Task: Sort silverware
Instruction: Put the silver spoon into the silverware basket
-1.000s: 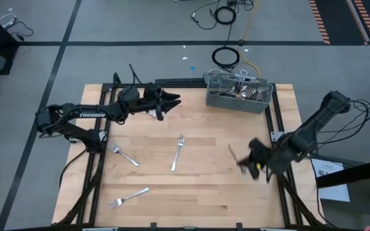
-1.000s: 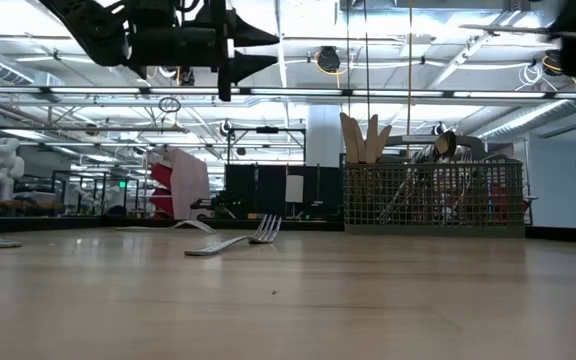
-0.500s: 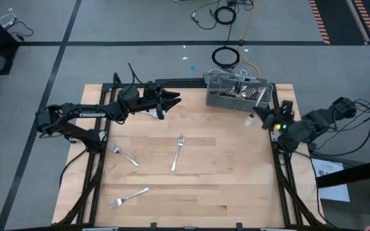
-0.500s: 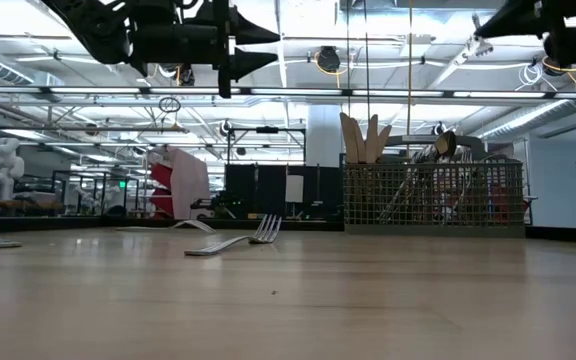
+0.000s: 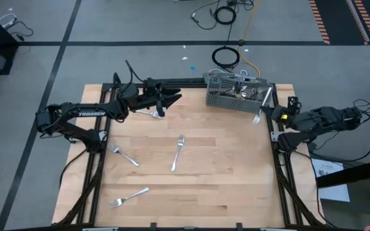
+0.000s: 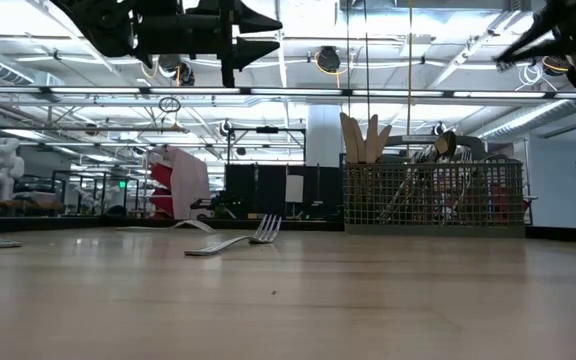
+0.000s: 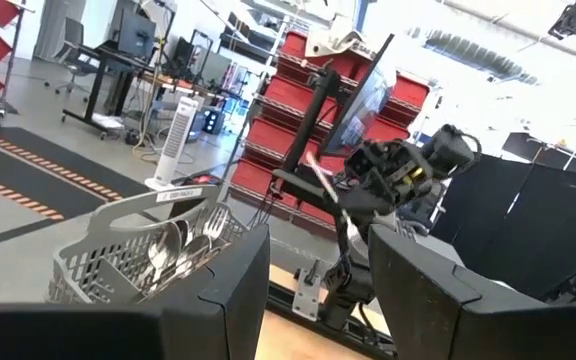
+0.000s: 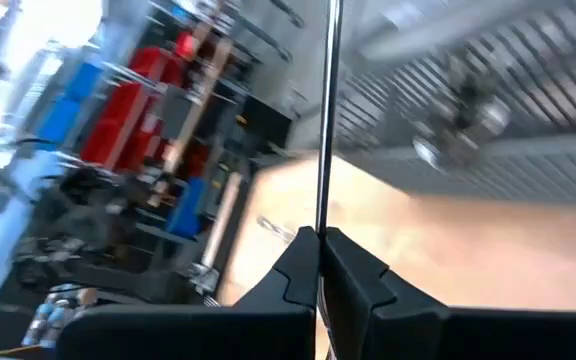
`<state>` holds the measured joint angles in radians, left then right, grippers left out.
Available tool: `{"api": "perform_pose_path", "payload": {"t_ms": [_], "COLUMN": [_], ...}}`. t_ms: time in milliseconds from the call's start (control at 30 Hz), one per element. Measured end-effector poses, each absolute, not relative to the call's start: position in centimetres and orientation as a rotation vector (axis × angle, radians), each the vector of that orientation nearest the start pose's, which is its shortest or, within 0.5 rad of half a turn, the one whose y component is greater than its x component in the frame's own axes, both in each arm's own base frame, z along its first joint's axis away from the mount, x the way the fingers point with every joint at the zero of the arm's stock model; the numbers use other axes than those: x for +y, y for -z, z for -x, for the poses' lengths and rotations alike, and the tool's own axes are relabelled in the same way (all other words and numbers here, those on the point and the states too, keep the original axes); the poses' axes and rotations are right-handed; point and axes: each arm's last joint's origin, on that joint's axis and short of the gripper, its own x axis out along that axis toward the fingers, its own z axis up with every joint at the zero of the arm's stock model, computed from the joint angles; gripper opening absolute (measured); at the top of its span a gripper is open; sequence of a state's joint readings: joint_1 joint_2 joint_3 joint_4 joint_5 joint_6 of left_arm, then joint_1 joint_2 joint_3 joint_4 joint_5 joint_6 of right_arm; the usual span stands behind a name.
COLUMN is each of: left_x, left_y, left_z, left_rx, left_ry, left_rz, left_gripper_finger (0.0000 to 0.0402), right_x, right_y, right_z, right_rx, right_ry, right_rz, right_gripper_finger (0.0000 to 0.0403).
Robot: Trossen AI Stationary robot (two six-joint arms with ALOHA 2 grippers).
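Right gripper (image 5: 276,113) has swung from the table's right edge up to just beside the grey caddy (image 5: 237,92), jaws clamped on a fork (image 5: 262,104) that angles toward the caddy's right end; left gripper (image 5: 172,98) barely moved, jaws apart, holding nothing, hanging above the table's far left; four forks (image 5: 177,153) unchanged on the wooden table (image 5: 236,179)

The right claw (image 5: 276,113), pinched shut on a fork (image 5: 263,104), has swung from low over the counter's (image 5: 204,186) right side up to the caddy's (image 5: 236,93) right end, its arm now stretched level.
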<state>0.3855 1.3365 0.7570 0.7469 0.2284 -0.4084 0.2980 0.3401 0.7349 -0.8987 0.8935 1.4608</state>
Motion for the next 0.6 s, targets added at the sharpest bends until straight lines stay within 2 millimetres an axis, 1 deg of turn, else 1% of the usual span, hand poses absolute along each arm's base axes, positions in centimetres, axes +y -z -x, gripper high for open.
{"api": "perform_pose_path", "payload": {"t_ms": [67, 133, 267, 367, 467, 533, 600], "left_x": [10.4, 10.4, 10.5, 10.5, 10.5, 10.5, 10.5], "left_y": [-29.2, -29.2, -29.3, -29.3, -29.3, -29.3, -29.2], "left_z": [-27.2, -27.2, -27.2, -27.2, -27.2, -27.2, -27.2], "left_rx": [-0.190, -0.193, -0.198, -0.199, -0.198, -0.197, -0.197], "left_ry": [-0.127, -0.137, -0.164, -0.172, -0.173, -0.173, -0.173], "left_rz": [0.354, 0.354, 0.332, 0.322, 0.308, 0.308, 0.308], "left_gripper_finger": [0.0177, 0.0177, 0.0177, 0.0177, 0.0177, 0.0177, 0.0177], "right_x": [-0.8, -0.8, -1.0, -1.4, -1.9, -2.1, -2.3], "right_y": [-29.4, -29.3, -30.7, -33.2, -36.4, -38.6, -40.8], "right_z": [-5.1, -4.8, -4.4, -3.5, -1.9, -1.0, -0.4], "right_rx": [-0.029, 0.021, 0.058, 0.028, -0.008, -0.012, 0.001], "right_ry": [0.777, 0.791, 0.800, 0.810, 0.846, 0.870, 0.892], "right_rz": [-1.154, -1.168, -1.137, -1.072, -0.952, -0.825, -0.663], "right_gripper_finger": [0.0000, 0.0000, 0.0000, 0.0000, 0.0000, 0.0000, 0.0000]}}
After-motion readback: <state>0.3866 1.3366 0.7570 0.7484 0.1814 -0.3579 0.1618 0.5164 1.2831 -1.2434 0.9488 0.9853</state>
